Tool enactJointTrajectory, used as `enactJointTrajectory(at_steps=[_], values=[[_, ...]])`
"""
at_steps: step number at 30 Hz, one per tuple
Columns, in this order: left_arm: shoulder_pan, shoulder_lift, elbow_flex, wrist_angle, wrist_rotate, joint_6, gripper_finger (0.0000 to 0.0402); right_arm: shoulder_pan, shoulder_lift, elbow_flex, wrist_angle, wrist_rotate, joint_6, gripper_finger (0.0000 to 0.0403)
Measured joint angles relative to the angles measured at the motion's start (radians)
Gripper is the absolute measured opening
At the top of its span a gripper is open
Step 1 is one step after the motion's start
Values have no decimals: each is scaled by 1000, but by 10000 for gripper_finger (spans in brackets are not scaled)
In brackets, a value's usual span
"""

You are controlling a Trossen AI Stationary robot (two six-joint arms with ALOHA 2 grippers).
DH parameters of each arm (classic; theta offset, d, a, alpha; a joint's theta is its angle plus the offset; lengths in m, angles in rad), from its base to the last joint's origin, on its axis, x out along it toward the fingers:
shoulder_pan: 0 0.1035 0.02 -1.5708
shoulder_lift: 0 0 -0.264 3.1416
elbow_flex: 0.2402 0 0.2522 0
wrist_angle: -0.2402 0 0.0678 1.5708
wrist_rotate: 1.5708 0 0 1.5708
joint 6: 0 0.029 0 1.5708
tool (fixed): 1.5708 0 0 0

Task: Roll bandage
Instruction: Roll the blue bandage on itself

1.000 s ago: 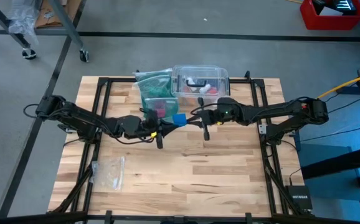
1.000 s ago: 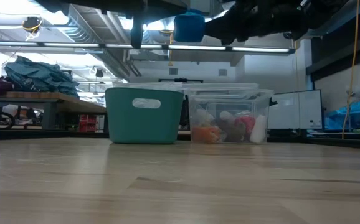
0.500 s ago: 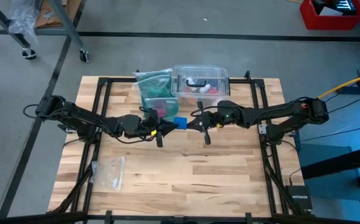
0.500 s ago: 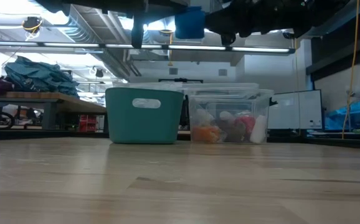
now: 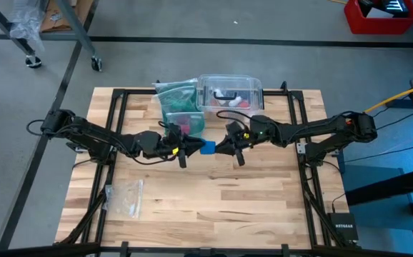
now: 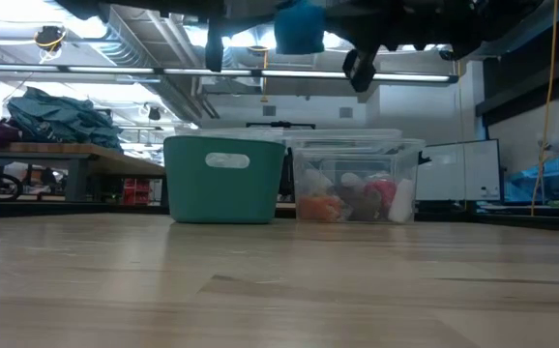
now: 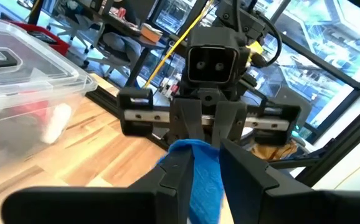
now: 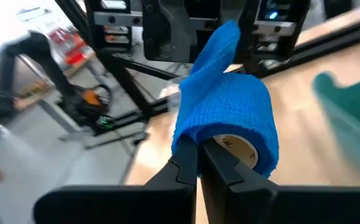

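Wooden desk [image 5: 214, 207] planks run under both arms, and above its middle your two pincers meet nose to nose, well clear of the surface. Start with the right pincer [image 8: 198, 163]: its fingers are pressed nearly together, pinching the wall of the bandage [image 8: 227, 118] roll at the cardboard core, so you are holding the roll by that arm. The left pincer [image 7: 200, 163] faces it with the blue loose end running between its fingers [image 7: 175, 177]; a second ago those fingers were clamped on the fabric, and now they have begun to part, though from these views you cannot tell whether the fabric is fully free. In the same second the right arm has moved a little toward the desk's front, and the bandage [image 5: 208, 148] still sits between the two pincers in the high view. Read that as a handover in progress: the left is letting the tail go so the right can carry the roll alone, or so the left can regrip farther along for another wrap. Rolling looks mostly done, with a short tail sticking up. Behind the pair stand the teal bin [image 6: 223, 179] and the clear plastic box [image 6: 357, 181], and a clear zip bag [image 5: 124, 198] lies near the desk's left front corner.
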Motion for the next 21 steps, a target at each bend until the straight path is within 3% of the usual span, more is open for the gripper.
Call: enactJointTrajectory(at_steps=[10, 21], values=[[17, 0, 1, 7, -22, 13, 75, 3, 1, -1, 2, -128, 258, 7], [48, -1, 1, 0, -2, 260, 134, 2, 2, -2, 17, -160, 271, 7]])
